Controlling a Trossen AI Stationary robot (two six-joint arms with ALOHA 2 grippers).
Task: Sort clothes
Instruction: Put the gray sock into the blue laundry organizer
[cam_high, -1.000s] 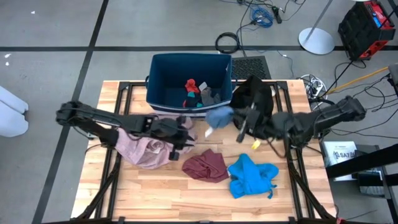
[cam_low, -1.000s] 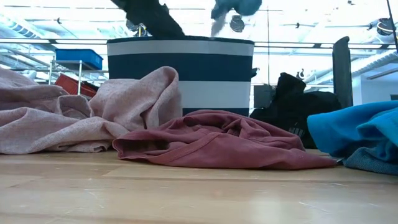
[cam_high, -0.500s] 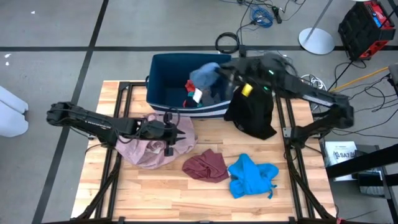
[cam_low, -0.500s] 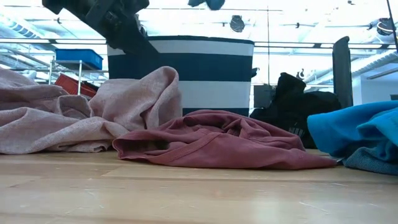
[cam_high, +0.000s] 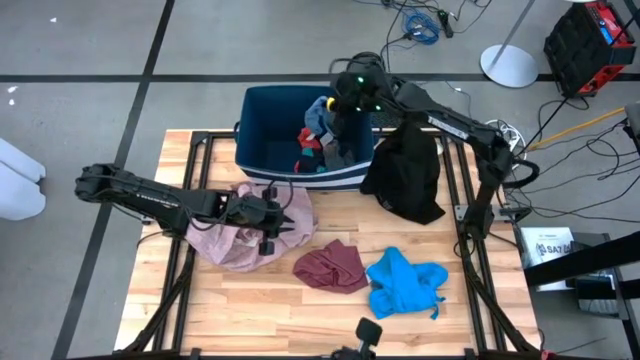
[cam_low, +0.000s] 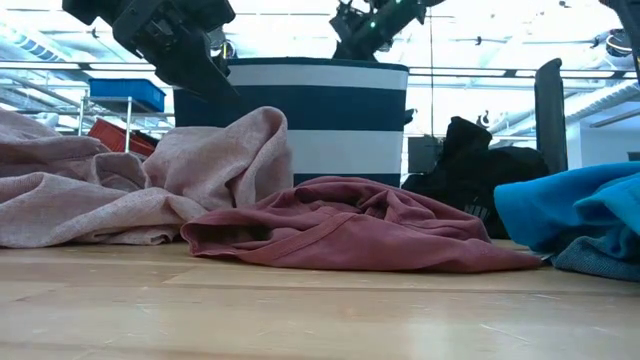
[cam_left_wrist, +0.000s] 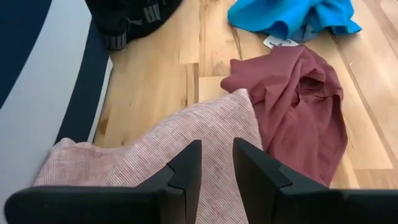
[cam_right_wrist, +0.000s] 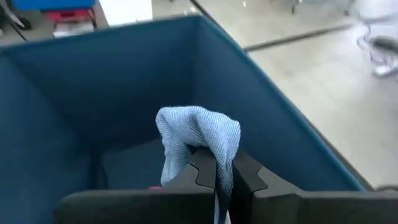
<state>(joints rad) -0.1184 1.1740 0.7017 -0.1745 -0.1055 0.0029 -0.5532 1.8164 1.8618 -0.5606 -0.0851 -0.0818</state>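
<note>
My right gripper (cam_high: 335, 110) is above the dark blue striped bin (cam_high: 258, 150), shut on a small light blue cloth (cam_right_wrist: 199, 134). Red (cam_high: 308, 137), teal (cam_high: 305, 166) and grey (cam_high: 338, 155) socks lie in the bin. My left gripper (cam_high: 280, 222) is a little open and empty just above the pale pink garment (cam_high: 230, 240). The pink garment lies crumpled on the table's left half. The maroon (cam_high: 330, 268) and bright blue (cam_high: 405, 283) garments lie on the table in front. The black garment (cam_high: 405, 175) lies heaped to the right of the bin. My right gripper pinches the light blue cloth by a bunched part (cam_right_wrist: 219, 155) between its two fingers. The cloth bulges out past the fingertips. It is lifted clear above the inside of the bin. One layer or several, I cannot tell.
The bin stands at the table's far edge, left of centre. Bare wood (cam_high: 240, 310) shows along the near edge. Cables (cam_high: 365, 68) and a red box (cam_high: 590, 40) lie on the floor beyond the table.
My right gripper has swung from the table's middle toward the far edge, carrying the light blue cloth to a place above the bin. My left gripper has shifted a little toward the table's left, over the pink garment.
</note>
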